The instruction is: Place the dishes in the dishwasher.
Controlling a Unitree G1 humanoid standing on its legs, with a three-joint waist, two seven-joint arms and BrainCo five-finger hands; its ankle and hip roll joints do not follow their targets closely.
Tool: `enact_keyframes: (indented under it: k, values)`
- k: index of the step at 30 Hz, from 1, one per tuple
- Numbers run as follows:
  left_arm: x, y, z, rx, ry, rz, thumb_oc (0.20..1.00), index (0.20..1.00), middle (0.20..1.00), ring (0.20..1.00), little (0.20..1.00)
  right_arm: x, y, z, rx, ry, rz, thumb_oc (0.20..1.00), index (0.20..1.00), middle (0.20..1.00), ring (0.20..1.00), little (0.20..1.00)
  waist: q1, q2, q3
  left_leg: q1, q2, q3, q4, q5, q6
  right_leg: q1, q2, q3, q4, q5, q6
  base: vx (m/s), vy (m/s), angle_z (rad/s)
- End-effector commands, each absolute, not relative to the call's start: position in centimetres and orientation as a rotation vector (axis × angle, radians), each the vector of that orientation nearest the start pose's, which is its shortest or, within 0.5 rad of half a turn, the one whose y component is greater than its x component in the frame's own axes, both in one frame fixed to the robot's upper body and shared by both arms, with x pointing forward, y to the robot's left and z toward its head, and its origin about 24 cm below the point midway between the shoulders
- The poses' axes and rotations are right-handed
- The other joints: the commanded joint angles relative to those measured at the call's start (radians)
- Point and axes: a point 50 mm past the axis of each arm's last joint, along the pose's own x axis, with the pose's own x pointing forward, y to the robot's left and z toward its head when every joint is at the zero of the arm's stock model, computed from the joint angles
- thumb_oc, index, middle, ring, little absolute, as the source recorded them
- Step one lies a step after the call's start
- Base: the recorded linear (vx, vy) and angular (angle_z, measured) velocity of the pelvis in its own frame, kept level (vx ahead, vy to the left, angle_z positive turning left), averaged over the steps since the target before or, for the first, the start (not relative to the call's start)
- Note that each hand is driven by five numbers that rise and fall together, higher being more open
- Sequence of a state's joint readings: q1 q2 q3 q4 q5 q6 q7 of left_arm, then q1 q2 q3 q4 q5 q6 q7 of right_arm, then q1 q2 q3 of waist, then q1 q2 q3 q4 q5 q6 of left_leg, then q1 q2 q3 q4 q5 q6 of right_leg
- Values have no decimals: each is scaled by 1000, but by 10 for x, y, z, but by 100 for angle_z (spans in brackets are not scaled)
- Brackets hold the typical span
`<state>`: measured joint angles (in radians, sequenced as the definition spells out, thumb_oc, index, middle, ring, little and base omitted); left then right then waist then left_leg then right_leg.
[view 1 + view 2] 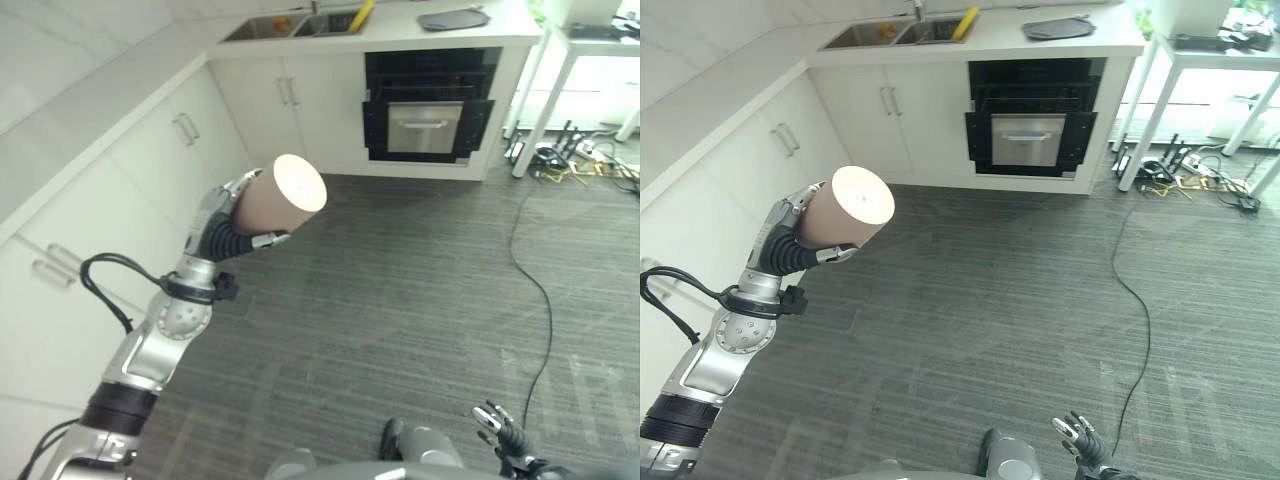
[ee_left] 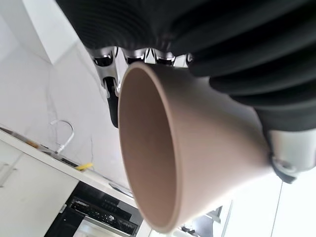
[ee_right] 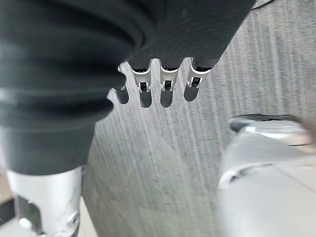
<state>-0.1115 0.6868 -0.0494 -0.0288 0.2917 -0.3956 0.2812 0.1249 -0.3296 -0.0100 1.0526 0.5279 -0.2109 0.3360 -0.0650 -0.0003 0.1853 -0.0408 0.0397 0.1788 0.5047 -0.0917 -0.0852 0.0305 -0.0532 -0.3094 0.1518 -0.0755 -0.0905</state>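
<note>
Cup in my left robot hand, carried above the kitchen floor.

My left robot hand [image 1: 222,228] grasps a tan cup [image 1: 285,197], fingers and thumb wrapped round its wall, holding it on its side in the air over the grey floor [image 1: 420,280]. My right robot hand [image 3: 163,74] hangs low near the floor with its fingers relaxed, holding nothing. Far ahead, a built-in black appliance [image 1: 428,105] sits under the tabletop [image 1: 400,35] beside the sink [image 1: 290,24].
</note>
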Motion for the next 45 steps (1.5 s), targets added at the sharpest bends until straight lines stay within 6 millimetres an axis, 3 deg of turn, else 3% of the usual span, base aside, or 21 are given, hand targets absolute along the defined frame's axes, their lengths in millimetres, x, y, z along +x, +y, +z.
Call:
enact_keyframes:
  k: [1,2,4,6,7,12,15,17,18,19,22,24,26,27,29,30,31,34,40,41,45]
  values:
    - [252,236,162,863,-708,114,200,200,200,200,200,106,-274,-128,202,825,-113,1000,1000,1000,1000,1000,30,29,-4,98,-45,-24,-390,51,37,24,9,61,-31,27,156,408,115,-69]
    - [251,237,161,866,-703,123,200,200,200,200,200,107,-274,-128,197,829,-105,1000,1000,1000,1000,1000,35,29,-5,85,-32,-37,-408,70,30,29,10,71,-36,26,156,489,119,-83]
    - [245,239,158,873,-690,145,200,200,200,200,200,104,-274,-130,184,852,-81,1000,1000,1000,1000,1000,67,32,5,24,67,-70,-486,181,-13,82,7,119,-55,-8,157,418,119,-141]
    - [244,240,160,855,-699,150,200,200,200,200,200,100,-271,-132,170,865,-81,1000,1000,1000,1000,1000,72,35,10,-14,126,-5,-496,231,-30,112,-15,85,-58,-21,159,407,164,-111]
    - [244,240,161,848,-703,149,200,200,200,200,200,99,-271,-133,170,868,-84,1000,1000,1000,1000,1000,72,36,9,-15,130,6,-496,232,-30,115,-19,75,-56,-24,160,484,211,-35]
    - [243,240,159,861,-690,127,200,200,200,200,200,95,-265,-137,210,899,-147,1000,1000,1000,1000,1000,92,37,-7,21,78,-24,-503,191,-1,121,-34,57,29,-71,172,322,135,-56]
    - [246,236,162,858,-702,99,200,200,200,200,200,89,-256,-140,234,897,-172,1000,1000,1000,1000,1000,78,35,-22,64,12,-22,-532,155,42,78,-50,63,171,-35,209,320,203,-13]
    - [251,235,165,872,-714,65,200,200,200,200,200,89,-252,-142,289,883,-234,1000,1000,1000,1000,1000,69,25,-33,79,-45,-13,-534,121,99,12,-68,92,392,64,275,289,229,24]
    - [252,234,166,875,-716,62,200,200,200,200,200,88,-252,-142,295,882,-241,1000,1000,1000,1000,1000,68,25,-35,78,-49,-12,-532,117,104,4,-67,96,415,78,280,246,199,22]
    - [254,234,167,884,-713,56,200,200,200,200,200,86,-251,-142,308,883,-253,1000,1000,1000,1000,1000,61,21,-31,88,-77,-15,-529,99,131,-30,-57,117,534,150,305,145,103,14]
    - [255,235,165,888,-695,56,200,200,200,200,200,80,-250,-144,319,892,-266,1000,1000,1000,1000,1000,59,38,-31,113,-92,-19,-540,86,150,-121,-66,132,682,217,310,204,130,14]
    - [253,236,161,893,-691,70,200,200,200,200,200,78,-249,-144,310,888,-258,1000,1000,1000,1000,1000,44,51,-21,150,-97,4,-547,63,153,-208,-118,86,606,198,291,242,15,-9]
    - [254,236,161,898,-694,75,200,200,200,200,200,79,-250,-143,307,883,-257,1000,1000,1000,1000,1000,32,46,-12,168,-101,6,-549,51,152,-222,-128,78,540,208,291,174,-106,-26]
    - [255,235,164,907,-703,82,200,200,200,200,200,80,-253,-141,313,872,-266,1000,1000,1000,1000,1000,17,28,-2,193,-109,10,-552,26,142,-239,-162,61,310,219,286,199,-216,-25]
    - [259,233,168,922,-708,85,200,200,200,200,200,81,-256,-142,342,868,-285,1000,1000,1000,1000,1000,3,20,5,218,-110,8,-550,-7,138,-241,-184,56,112,275,304,269,-276,-6]
    - [260,233,170,925,-712,84,200,200,200,200,200,80,-258,-142,352,868,-292,1000,1000,1000,1000,1000,-1,20,8,229,-110,5,-550,-18,137,-259,-194,62,83,297,312,534,-470,3]
    - [261,231,168,925,-727,58,200,200,200,200,200,75,-259,-144,374,865,-327,1000,1000,1000,1000,1000,4,26,8,246,-120,0,-509,-73,143,-255,-222,70,26,329,326,492,-424,15]
    - [259,228,165,913,-724,48,200,200,200,200,200,73,-256,-146,391,877,-356,1000,1000,1000,1000,1000,7,15,-2,239,-141,0,-434,-118,155,-220,-224,55,47,315,318,425,-384,19]
    - [253,233,158,893,-702,73,200,200,200,200,200,74,-259,-146,384,891,-367,1000,1000,1000,1000,1000,8,21,-18,249,-142,11,-319,-172,151,-189,-170,15,85,217,270,297,-249,28]
    - [250,235,158,886,-696,89,200,200,200,200,200,75,-262,-145,353,897,-343,1000,1000,1000,1000,1000,12,29,-28,247,-133,9,-267,-153,133,-158,-129,-4,63,163,246,219,-206,-7]
    - [249,239,162,862,-697,120,200,200,200,200,200,72,-271,-142,315,899,-328,1000,1000,1000,1000,1000,14,36,-50,210,-123,-4,-162,-42,73,-108,-76,-40,21,109,198,201,-199,8]
